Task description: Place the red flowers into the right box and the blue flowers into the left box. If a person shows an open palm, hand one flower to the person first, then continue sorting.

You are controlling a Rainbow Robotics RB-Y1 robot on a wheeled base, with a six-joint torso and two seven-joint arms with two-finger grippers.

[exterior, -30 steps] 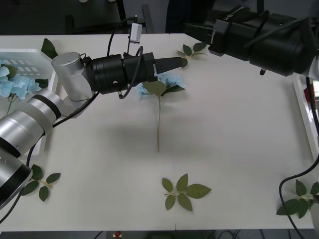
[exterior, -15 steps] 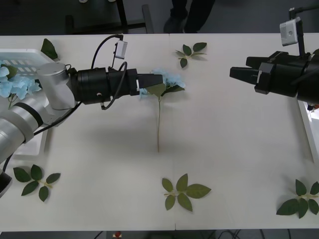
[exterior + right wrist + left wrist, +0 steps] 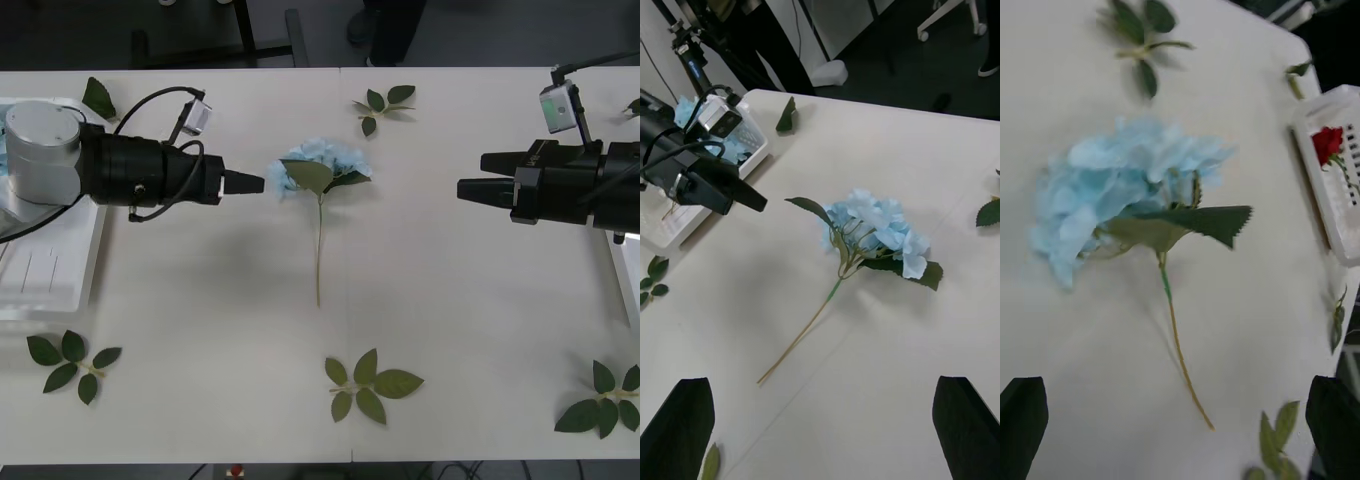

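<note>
The left gripper (image 3: 262,184) hovers level just beside the head of a blue flower (image 3: 322,170), its jaws spread wide and empty, as the left wrist view shows with a dark fingertip at each corner and the hydrangea (image 3: 1127,187) between them. The right gripper (image 3: 462,189) points in from the far side, well apart from the flower, its jaws likewise wide and holding nothing. The flower lies flat on the white counter (image 3: 460,320), stem trailing toward the robot.

The step in hand looks to be the pick of this last loose blue flower (no open palm is on show). Next the left arm would need to drop and close on the stem below the head, then carry it to the left box (image 3: 40,290), where other blue flowers (image 3: 730,146) already lie. A red flower (image 3: 1328,144) sits in the right box (image 3: 1334,202).
</note>
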